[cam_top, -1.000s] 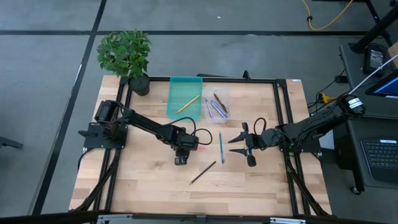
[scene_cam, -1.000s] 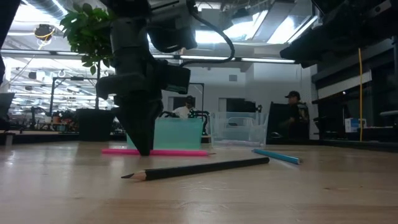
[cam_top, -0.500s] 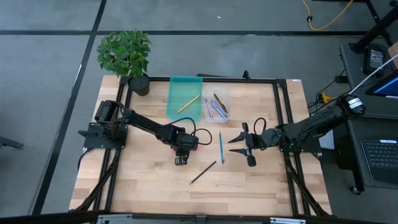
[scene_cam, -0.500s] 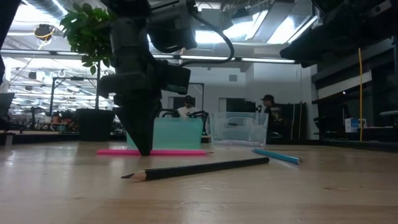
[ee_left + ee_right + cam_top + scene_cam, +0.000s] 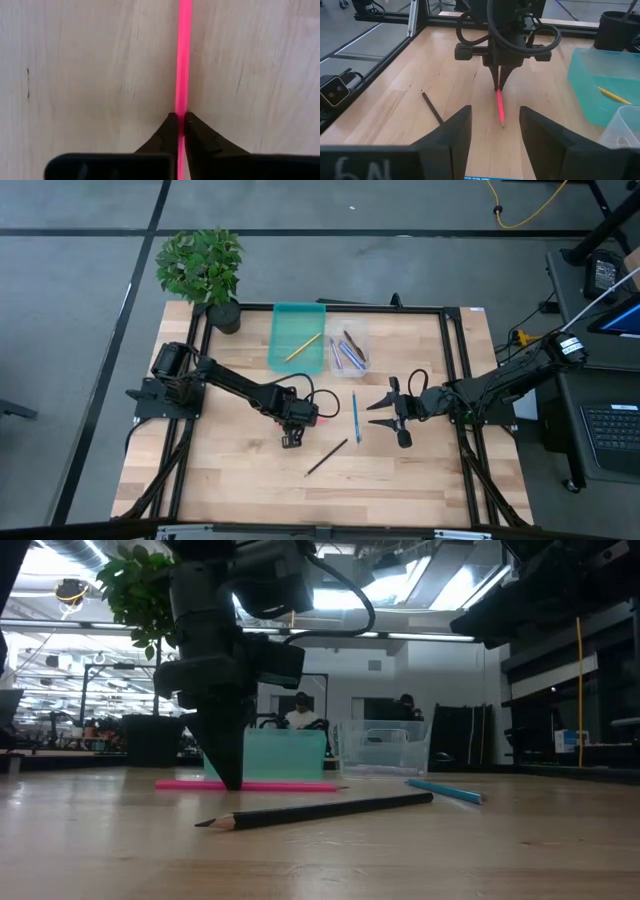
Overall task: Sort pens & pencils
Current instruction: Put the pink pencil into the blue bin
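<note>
Pink pencil lies flat on the wooden table, near the middle. Left gripper pinches it tight. Right gripper waits partly open, holding nothing.

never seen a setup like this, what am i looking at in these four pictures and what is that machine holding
It is a robot with two dark arms at a wooden table, each ending in a two-finger gripper. One picture looks straight down, one looks level across the tabletop, and two come from cameras on the arms' wrists. The left gripper is down at the table, shut on a pink pen that lies flat on the wood. The right gripper waits open near the table's middle. Loose on the table lie a blue pen and a black pencil. At the back stand a teal tray holding a yellow pencil, a clear tray with several sticks, and a potted plant.
</note>
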You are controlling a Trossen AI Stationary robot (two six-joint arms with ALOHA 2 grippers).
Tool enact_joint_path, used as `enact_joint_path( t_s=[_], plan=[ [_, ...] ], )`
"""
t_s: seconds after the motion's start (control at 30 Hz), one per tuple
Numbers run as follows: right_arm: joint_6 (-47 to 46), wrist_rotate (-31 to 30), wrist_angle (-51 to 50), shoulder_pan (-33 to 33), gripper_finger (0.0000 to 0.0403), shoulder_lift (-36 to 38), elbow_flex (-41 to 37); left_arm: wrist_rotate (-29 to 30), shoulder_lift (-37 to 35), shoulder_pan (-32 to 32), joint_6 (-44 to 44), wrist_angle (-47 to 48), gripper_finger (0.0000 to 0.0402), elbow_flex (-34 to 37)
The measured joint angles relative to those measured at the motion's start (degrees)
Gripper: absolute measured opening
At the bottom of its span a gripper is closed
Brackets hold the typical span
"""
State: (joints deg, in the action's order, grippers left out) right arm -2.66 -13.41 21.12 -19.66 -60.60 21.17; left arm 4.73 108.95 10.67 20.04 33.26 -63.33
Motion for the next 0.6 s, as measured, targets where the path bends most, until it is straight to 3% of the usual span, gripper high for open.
enact_joint_path(
  t_s=[0.6],
  plan=[
    [-0.35,0.04,-0.50,-0.04,0.0167,0.00,0.00,1.32,-2.22,1.03,-2.08,-0.69,0.0003,0.44]
  ],
)
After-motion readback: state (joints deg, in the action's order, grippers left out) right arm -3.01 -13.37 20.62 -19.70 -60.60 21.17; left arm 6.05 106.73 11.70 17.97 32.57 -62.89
